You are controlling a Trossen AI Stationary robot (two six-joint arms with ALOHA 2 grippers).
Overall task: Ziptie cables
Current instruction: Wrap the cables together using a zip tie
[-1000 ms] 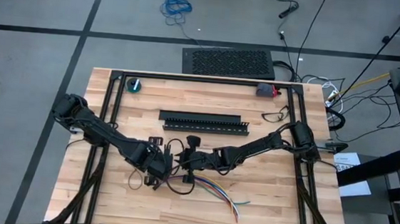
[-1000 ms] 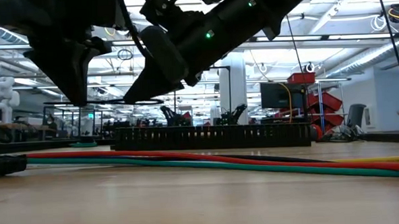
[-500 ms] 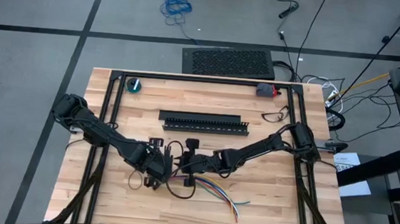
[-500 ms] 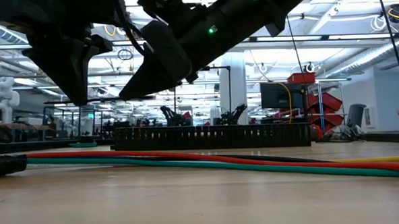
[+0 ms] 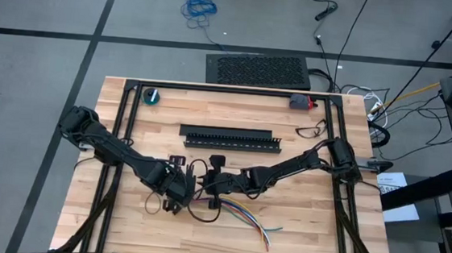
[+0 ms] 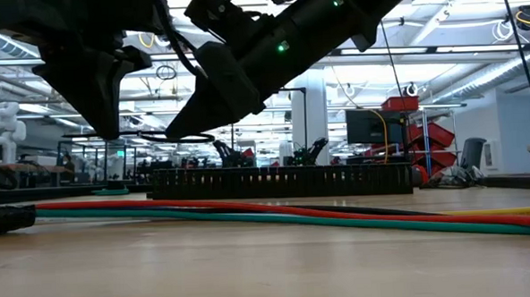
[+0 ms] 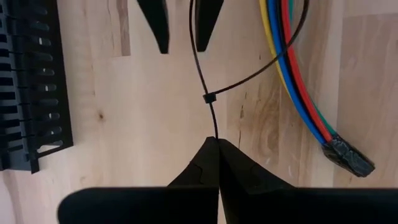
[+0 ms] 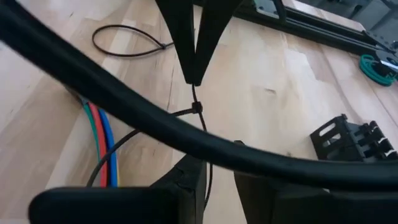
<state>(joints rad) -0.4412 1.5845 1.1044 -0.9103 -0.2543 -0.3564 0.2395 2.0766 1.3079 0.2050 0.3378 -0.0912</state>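
No brand marks, labels or legible writing appear on any item. The cables [image 5: 239, 216] lie on the front-centre part of the wooden table [image 5: 299, 229], long axis running diagonally: the bound end with a dark tip sits near the two grippers and the free coloured ends fan out toward the front right. In the left wrist view the same wires [image 7: 292, 74] run side by side as yellow, blue, red and green strands ending at a dark wrapped tip. The ziptie [image 7: 209, 99] forms a loop above the wires, with its small locking head at the crossing point and its straight tail running between the two grippers. The left gripper [image 7: 217, 144] has its fingers pressed together on one end of the ziptie tail. The right gripper [image 8: 211, 177] stands opposite, its fingers at a narrow gap with the thin strip passing between them; contact with the strip cannot be confirmed. In the high view both grippers meet just left of the wire bundle. A second looped ziptie [image 8: 124, 42] lies loose on the table nearby. The black slotted duct [image 5: 229, 136] lies crosswise farther back, well apart from the wires.
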